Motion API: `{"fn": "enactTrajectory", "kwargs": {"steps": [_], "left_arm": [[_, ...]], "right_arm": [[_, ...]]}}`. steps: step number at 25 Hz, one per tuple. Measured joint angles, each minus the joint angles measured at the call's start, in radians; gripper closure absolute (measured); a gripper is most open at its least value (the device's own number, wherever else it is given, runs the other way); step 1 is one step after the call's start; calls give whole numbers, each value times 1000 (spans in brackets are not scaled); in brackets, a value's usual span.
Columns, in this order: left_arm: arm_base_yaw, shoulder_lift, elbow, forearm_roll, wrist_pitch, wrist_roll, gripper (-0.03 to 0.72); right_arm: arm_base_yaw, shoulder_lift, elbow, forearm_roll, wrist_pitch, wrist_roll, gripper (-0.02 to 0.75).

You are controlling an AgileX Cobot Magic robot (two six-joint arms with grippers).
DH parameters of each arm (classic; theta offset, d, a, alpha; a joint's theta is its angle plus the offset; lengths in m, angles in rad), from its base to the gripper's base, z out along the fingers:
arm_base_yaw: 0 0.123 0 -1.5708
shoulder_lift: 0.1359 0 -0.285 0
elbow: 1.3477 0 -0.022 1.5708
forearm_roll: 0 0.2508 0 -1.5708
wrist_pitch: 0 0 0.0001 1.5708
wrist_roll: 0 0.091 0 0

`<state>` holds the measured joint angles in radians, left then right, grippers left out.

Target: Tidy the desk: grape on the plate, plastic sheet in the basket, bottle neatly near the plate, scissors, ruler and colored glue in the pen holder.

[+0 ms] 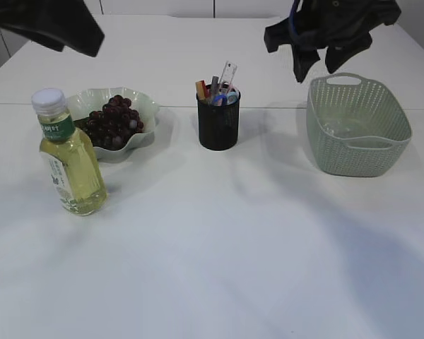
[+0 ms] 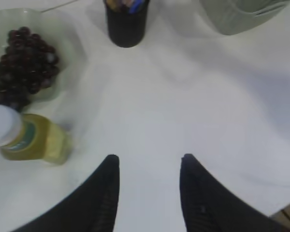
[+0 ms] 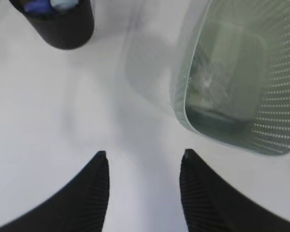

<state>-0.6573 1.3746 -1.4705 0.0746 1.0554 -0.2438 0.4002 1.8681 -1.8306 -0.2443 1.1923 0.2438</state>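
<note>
The task appears largely complete: the grapes (image 1: 113,120) lie on the plate (image 1: 147,107), the pen holder (image 1: 218,119) at centre carries the ruler (image 1: 228,75) and other items, and the clear plastic sheet (image 3: 217,87) lies inside the basket (image 1: 396,145) at right. The bottle (image 1: 69,159) stands upright, long axis vertical, just near and left of the plate, touching or almost touching its rim. Any remaining adjustment concerns this bottle. It lies far to the left of the left end effector (image 2: 149,164) in the left wrist view, below and ahead of the raised arm. The left end effector is moderately open and holds nothing. The right end effector (image 3: 142,157) is likewise open and empty, raised beside the basket's left wall, well apart from the bottle. The left arm is therefore the nearer one.
</note>
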Motion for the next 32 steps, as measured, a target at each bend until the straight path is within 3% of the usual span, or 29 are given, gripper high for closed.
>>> {"fn": "enactTrajectory", "kwargs": {"steps": [5, 8, 13, 18, 24, 32], "left_arm": [[0, 0, 0, -253, -33, 168, 379], [0, -8, 0, -311, -45, 226, 379], [0, -84, 0, -271, -27, 244, 377], [0, -142, 0, -224, 69, 244, 353], [0, -209, 0, -218, 158, 244, 343], [0, -242, 0, -244, 208, 244, 351]], "right_arm": [[0, -9, 0, 32, 45, -46, 400], [0, -17, 0, 87, 46, -55, 409], [0, -70, 8, 173, 51, -132, 413], [4, -213, 123, 237, 51, -168, 412], [71, -453, 333, 257, 53, -186, 279], [93, -768, 502, 382, 59, -190, 258]]}}
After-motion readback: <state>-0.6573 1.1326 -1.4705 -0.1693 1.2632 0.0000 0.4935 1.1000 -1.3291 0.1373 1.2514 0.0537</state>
